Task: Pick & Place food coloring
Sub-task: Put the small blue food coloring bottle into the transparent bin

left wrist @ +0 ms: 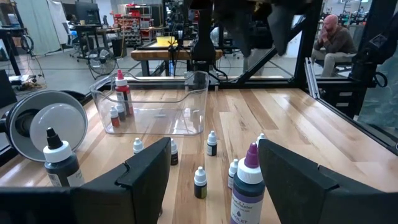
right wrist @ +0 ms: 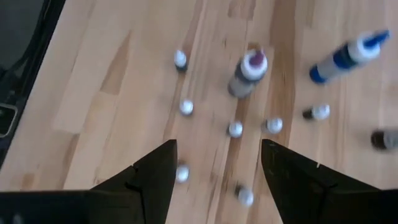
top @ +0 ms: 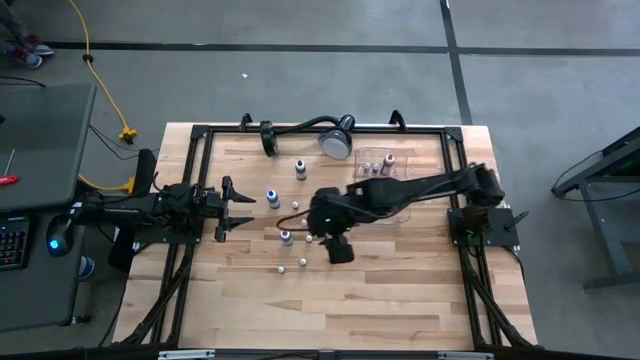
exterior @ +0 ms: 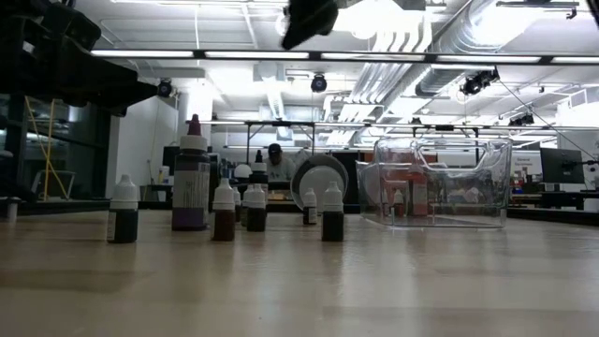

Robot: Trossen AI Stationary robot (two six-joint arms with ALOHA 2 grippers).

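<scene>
The step in hand looks like the approach for a pick: nothing is gripped yet. Nearest the front edge, a few small bottles (top: 282,268) stand loose on the table (top: 400,300). Just beyond them the right gripper (right wrist: 217,163) hangs over the middle of the table, pointing down, fingers wide and empty, with several white-capped bottles directly beneath it. At the left, the left gripper (left wrist: 213,163) waits well above the wood, fingers also wide and empty, facing the cluster. Farther back stand a purple-capped bottle (left wrist: 247,184) and more small ones, then the tray (left wrist: 186,102) at the far right, already holding a few bottles. A lamp (top: 336,139) sits at the far edge.

The next move, as I judge it, calls for the right gripper to centre over one cap, descend without knocking neighbours, and close on that bottle before carrying it to the tray.
</scene>
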